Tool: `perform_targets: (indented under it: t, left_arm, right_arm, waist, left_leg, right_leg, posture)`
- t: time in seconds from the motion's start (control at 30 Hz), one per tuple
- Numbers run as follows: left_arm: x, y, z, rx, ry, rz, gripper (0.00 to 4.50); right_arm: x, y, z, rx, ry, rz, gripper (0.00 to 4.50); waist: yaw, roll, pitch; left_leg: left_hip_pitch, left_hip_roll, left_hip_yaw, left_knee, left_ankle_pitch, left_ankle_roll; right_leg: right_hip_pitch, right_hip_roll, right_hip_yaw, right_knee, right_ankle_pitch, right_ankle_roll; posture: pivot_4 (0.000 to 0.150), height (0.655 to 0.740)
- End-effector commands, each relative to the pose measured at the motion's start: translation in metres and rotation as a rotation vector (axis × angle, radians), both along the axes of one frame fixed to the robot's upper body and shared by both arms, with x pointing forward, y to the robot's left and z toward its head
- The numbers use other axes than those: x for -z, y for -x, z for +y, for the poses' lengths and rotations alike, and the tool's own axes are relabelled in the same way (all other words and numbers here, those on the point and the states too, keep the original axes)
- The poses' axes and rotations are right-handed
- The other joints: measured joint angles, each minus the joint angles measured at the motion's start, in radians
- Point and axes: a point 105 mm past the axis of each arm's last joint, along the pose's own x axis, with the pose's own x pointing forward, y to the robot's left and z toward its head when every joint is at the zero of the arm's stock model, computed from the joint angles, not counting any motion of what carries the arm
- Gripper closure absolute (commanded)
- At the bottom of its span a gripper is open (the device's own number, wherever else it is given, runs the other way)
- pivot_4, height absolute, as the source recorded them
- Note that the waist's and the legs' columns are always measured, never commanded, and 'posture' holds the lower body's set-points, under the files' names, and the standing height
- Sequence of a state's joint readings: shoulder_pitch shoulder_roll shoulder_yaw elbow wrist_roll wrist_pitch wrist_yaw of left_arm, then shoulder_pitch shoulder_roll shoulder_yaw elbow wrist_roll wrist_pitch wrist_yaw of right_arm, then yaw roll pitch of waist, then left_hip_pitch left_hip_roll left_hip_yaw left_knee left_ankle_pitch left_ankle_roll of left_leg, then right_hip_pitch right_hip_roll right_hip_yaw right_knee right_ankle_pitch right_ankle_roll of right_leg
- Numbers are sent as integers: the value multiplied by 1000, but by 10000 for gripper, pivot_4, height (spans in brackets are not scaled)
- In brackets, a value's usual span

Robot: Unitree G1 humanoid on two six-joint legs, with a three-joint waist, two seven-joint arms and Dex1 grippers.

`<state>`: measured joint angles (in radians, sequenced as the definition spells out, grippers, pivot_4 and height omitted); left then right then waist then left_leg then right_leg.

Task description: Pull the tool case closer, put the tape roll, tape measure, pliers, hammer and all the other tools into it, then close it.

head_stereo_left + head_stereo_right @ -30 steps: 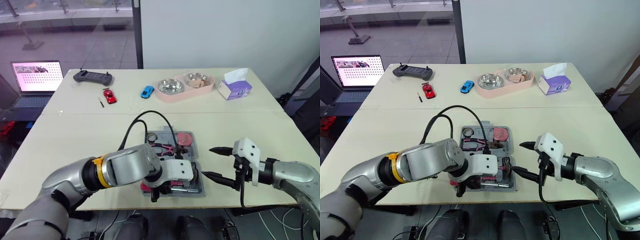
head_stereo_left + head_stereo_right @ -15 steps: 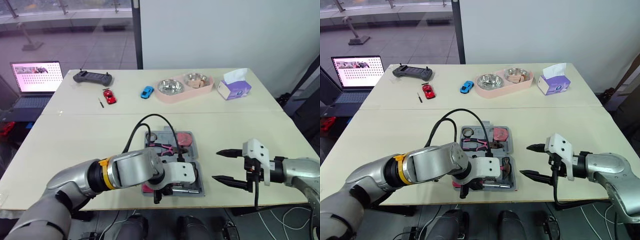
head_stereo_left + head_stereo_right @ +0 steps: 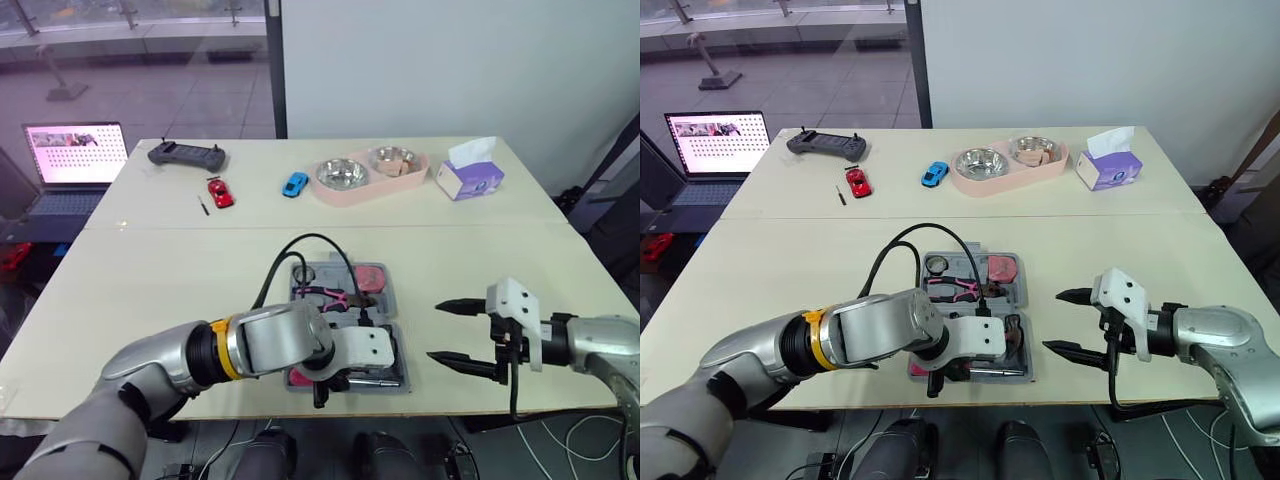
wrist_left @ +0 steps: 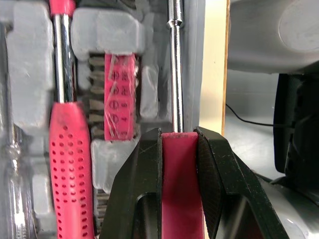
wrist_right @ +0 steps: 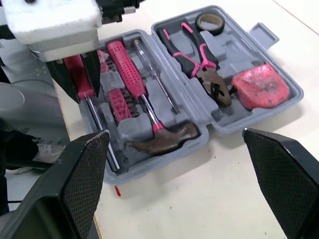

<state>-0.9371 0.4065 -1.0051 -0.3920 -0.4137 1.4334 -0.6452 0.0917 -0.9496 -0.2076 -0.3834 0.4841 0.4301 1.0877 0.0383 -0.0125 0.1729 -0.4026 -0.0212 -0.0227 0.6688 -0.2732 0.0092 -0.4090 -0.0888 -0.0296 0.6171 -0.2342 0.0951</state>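
Tool case (image 5: 234, 47) lies open on the surface (image 3: 790, 270), near the front edge. Inside it sit the hammer (image 5: 130, 79), pliers (image 5: 199, 55), tape roll (image 5: 209, 21) and pink tape measure (image 5: 260, 85). The left gripper (image 4: 178, 134) has its fingers squeezed on the pink handle of a screwdriver (image 4: 174, 89), whose metal rod lies along the case's outer edge. The right gripper (image 3: 1052, 321) hangs beside the case, fingers spread wide, holding nothing.

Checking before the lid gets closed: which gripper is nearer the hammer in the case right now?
Left. The left gripper is over the tool case alongside the hammer, shut on the red-handled screwdriver. The right gripper hangs open over the table, off the case's right side.
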Motion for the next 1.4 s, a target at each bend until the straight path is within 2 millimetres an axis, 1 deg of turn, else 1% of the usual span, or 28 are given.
perform_targets:
  t: [0.03,0.2,0.5,0.57,0.6,0.7,0.93,0.97,1.03,1.07,1.13,1.2,1.27,1.3,1.4]
  left_arm:
    - [-4,1,-8,37,26,-24,39978]
    - [-4,-1,-10,42,33,-32,39978]
    - [-4,1,-8,46,33,-29,39978]
    - [-3,1,-7,48,31,-31,30098]
    - [-3,0,-6,49,29,-37,27560]
    - [-4,-3,-4,54,30,-60,13573]
    - [-30,-19,2,63,81,-145,13573]
    - [-35,-21,5,60,95,-150,13573]
    - [-48,-19,13,50,146,-107,13573]
    - [-51,-18,16,39,181,-76,15941]
    - [-50,-19,27,5,247,-35,22532]
    - [-44,-21,39,-27,286,-20,32501]
    - [-39,-18,41,-49,379,18,43158]
    - [-38,-16,41,-56,422,36,44266]
    - [-31,-10,34,-43,562,35,44266]
  right_arm:
    - [-11,0,-2,4,16,-49,0]
    - [-10,1,-1,8,17,-46,0]
    - [-10,1,-1,17,16,-49,0]
    - [-10,1,-1,19,15,-50,0]
    - [-10,1,-1,19,14,-50,0]
    - [-9,1,-1,22,12,-47,0]
    - [-9,1,0,27,5,-34,0]
    - [-9,1,0,27,5,-36,0]
    - [-10,0,1,29,3,-42,0]
    - [-10,-1,1,31,1,-46,0]
    - [-11,-2,2,36,-2,-52,0]
    - [-11,-2,2,42,-5,-56,0]
    - [-11,-1,3,47,-8,-61,0]
    - [-11,-1,4,48,-8,-62,0]
    - [-12,-1,4,53,-9,-64,0]
  waist:
    - [0,0,0]
    - [0,0,0]
    - [0,0,0]
    - [0,0,0]
    - [0,0,0]
    - [0,0,0]
    - [-1,0,0]
    - [-1,0,0]
    - [-2,0,0]
    - [-3,0,0]
    - [-4,1,-1]
    - [-5,2,-1]
    - [-3,1,-1]
    - [-2,2,-1]
    - [3,1,-1]
  left_leg:
    - [0,0,0,0,0,0]
    - [0,0,0,0,0,0]
    - [0,0,0,0,0,0]
    - [0,0,0,0,0,0]
    - [0,0,0,0,0,0]
    - [0,0,0,0,0,0]
    - [1,0,0,0,0,-1]
    - [1,0,0,0,0,-1]
    - [1,0,0,0,0,-1]
    - [1,0,0,0,0,-1]
    - [2,0,0,0,0,-1]
    - [4,0,1,-1,0,-1]
    - [6,1,1,-1,0,-1]
    - [6,1,1,-1,0,-1]
    - [5,0,1,-1,0,-1]
  right_leg:
    - [0,0,0,0,0,0]
    - [0,0,0,0,0,0]
    - [0,0,0,0,0,0]
    - [0,0,0,0,0,0]
    - [0,0,0,0,0,0]
    - [0,0,0,0,0,0]
    - [1,0,0,1,0,-1]
    - [1,0,0,1,0,-1]
    - [1,0,0,1,0,0]
    - [0,0,0,1,0,0]
    - [0,0,0,2,0,-1]
    - [1,0,0,2,-1,-1]
    - [3,0,1,3,-1,-2]
    - [3,0,1,3,-1,-2]
    - [4,-1,1,1,-1,-2]
  posture:
    - [1500,7400]
    - [1500,7400]
    - [1500,7400]
    - [1500,7400]
    - [1500,7400]
    - [1500,7400]
    - [1500,7400]
    - [1500,7400]
    - [1500,7400]
    - [1500,7400]
    - [1500,7400]
    - [1500,7400]
    - [1500,7400]
    - [1500,7400]
    - [1500,7400]
